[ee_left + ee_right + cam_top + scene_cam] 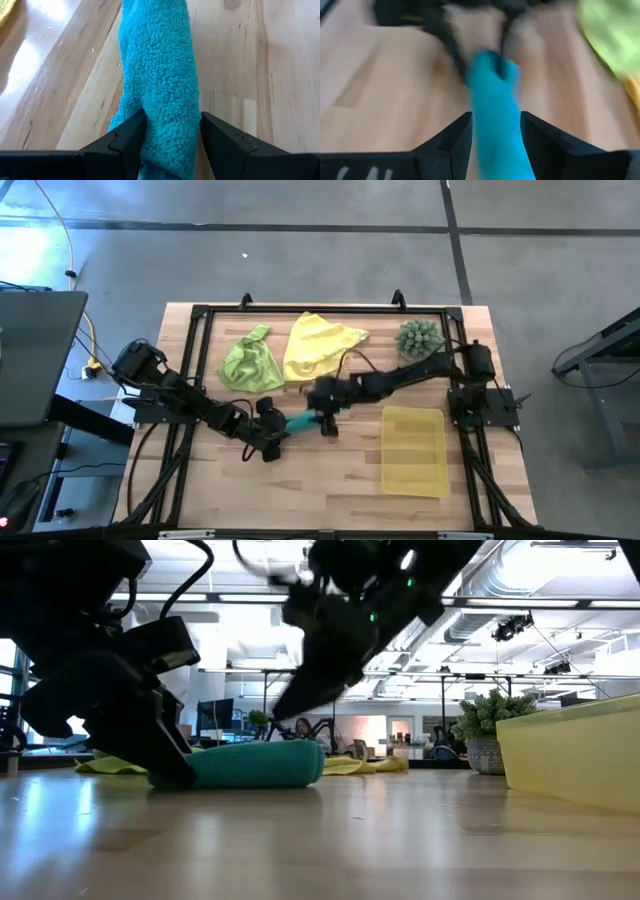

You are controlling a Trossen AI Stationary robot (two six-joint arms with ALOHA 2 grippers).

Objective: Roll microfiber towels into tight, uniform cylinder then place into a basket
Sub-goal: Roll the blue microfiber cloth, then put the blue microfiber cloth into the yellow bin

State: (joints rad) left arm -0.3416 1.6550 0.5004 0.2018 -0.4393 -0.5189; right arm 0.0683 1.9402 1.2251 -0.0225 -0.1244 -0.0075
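The teal towel (300, 422), rolled into a cylinder, lies on the table (330, 480) near its middle, between the two grippers. In the high view it is mostly covered by the arms; only a short teal strip shows. The low view gives its form: a rolled bundle (255, 764) resting flat on the wood, the left gripper (165, 755) at one end and the right gripper (300, 700) coming down onto the other end from above. The left wrist view shows what the others do not: the left fingers (125, 142) stand on either side of the roll (160, 75), pressed against its fabric, so this gripper holds the teal towel. The right wrist view is blurred; the roll (492, 125) lies between the right fingers (455, 140), which flank it, but whether they grip it or stand clear cannot be told. In the high view the left gripper (272, 432) sits left of the roll and the right gripper (326, 420) at its right end. The basket (413, 450) lies to the right of the roll, apart from it, nothing visible inside; in the low view its wall (570, 755) fills the right edge. The lime towel (250, 360) and the yellow towel (318, 345) lie unrolled, side by side, toward the far edge behind the arms. A spiky green plant (419, 337) stands at the far right, beside the right arm (420, 370), which crosses in front of the yellow towel's corner.
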